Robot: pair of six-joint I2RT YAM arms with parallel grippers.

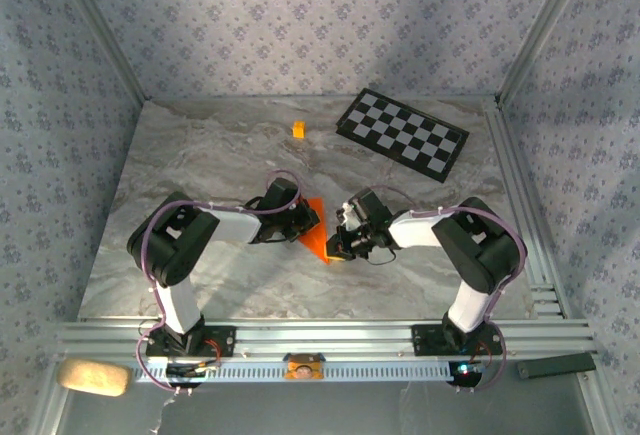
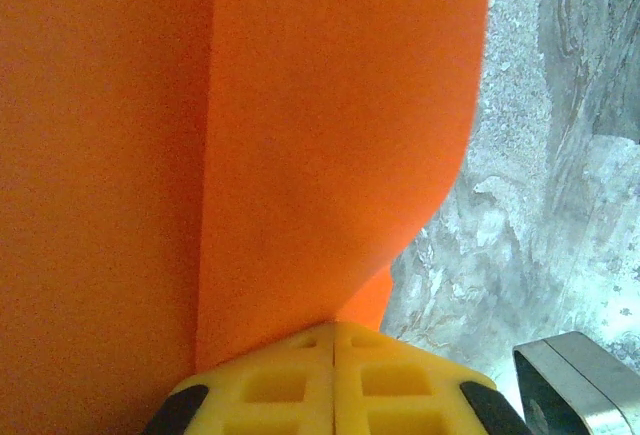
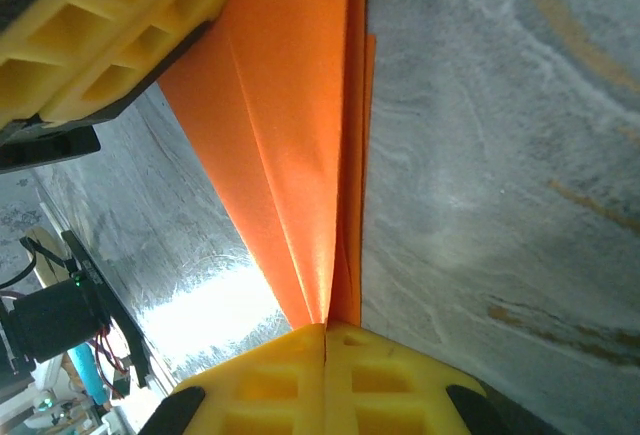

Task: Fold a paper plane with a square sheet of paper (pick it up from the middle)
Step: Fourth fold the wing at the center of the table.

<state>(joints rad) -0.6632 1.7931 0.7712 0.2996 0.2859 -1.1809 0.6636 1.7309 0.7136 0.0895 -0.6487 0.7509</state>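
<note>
The left gripper (image 2: 333,333) sits at the bottom of its wrist view. Its 2 yellow fingers (image 2: 270,387) are pressed together with no gap, pinching the orange paper (image 2: 330,135). The sheet rises straight out of the seam between them. It has 1 sharp fold line running up left of centre and a curved free edge on the right, above the grey marbled table (image 2: 560,105).

The right gripper (image 3: 325,333) is likewise closed. Its 2 yellow fingers meet along a thin line and clamp the narrow end of the paper, which fans out from the seam in several creased layers. At the upper left of that view, a yellow finger of the left gripper lies against the wider part of the paper.

From above, the paper is a pointed shape held between the 2 grippers near the middle of the table. A checkered board (image 1: 402,132) and a small orange cube (image 1: 297,129) lie well apart from it, toward the far edge.
</note>
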